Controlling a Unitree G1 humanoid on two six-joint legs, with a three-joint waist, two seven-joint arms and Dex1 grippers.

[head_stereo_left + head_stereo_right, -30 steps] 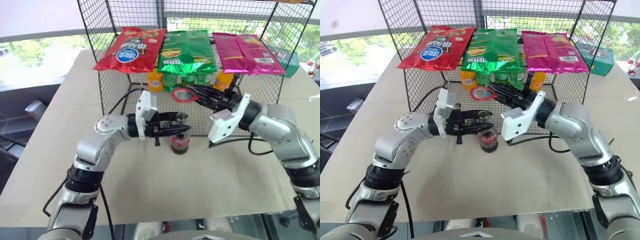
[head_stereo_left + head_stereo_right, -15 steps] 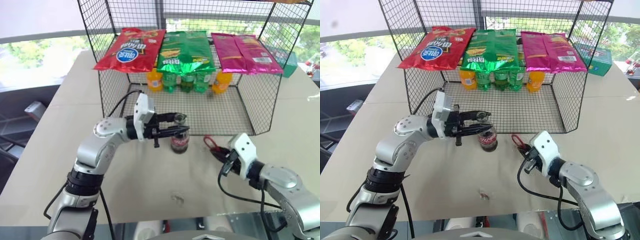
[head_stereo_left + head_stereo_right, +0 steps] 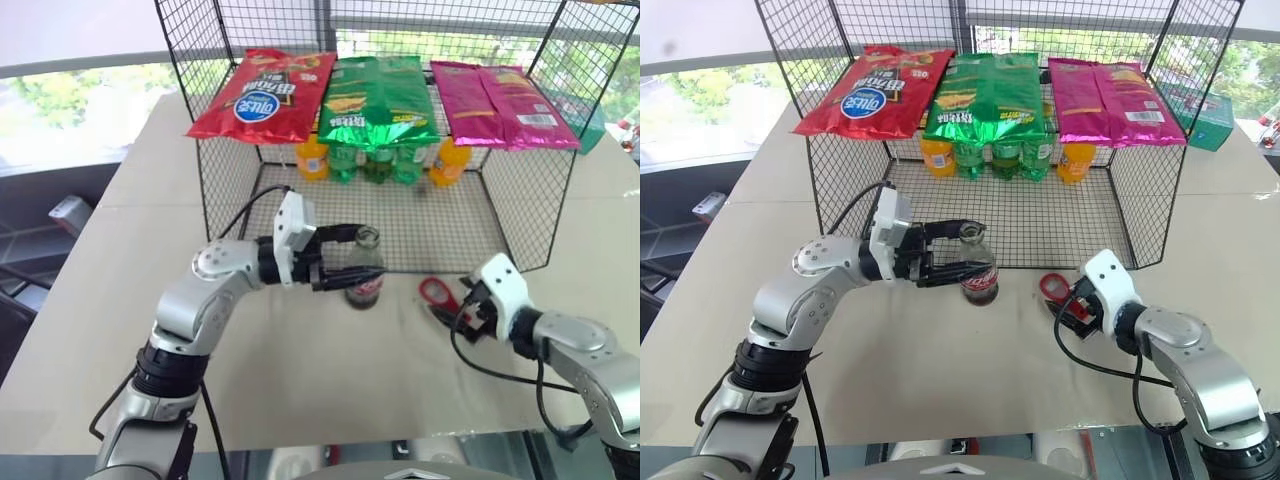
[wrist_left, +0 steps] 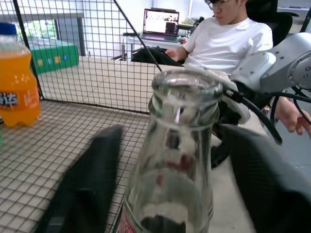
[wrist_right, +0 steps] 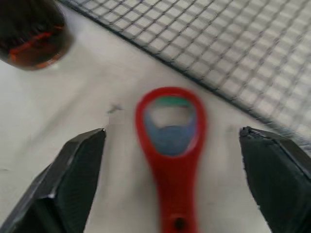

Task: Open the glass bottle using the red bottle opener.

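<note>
Since a second ago my right pincer (image 5: 170, 179) has come down from the bottle's mouth, laid the small flat red ring-headed bottle opener (image 5: 171, 141) on the beige tabletop (image 3: 300, 380) and spread wide, one finger either side of it. My left pincer (image 3: 962, 249) has spread too, fingers flanking, apart from, the small clear glass cola bottle (image 3: 979, 272), which stands upright before the black wire rack (image 3: 520, 215), mouth uncapped. I judge the opening done; next, both arms withdraw without toppling the bottle.
</note>
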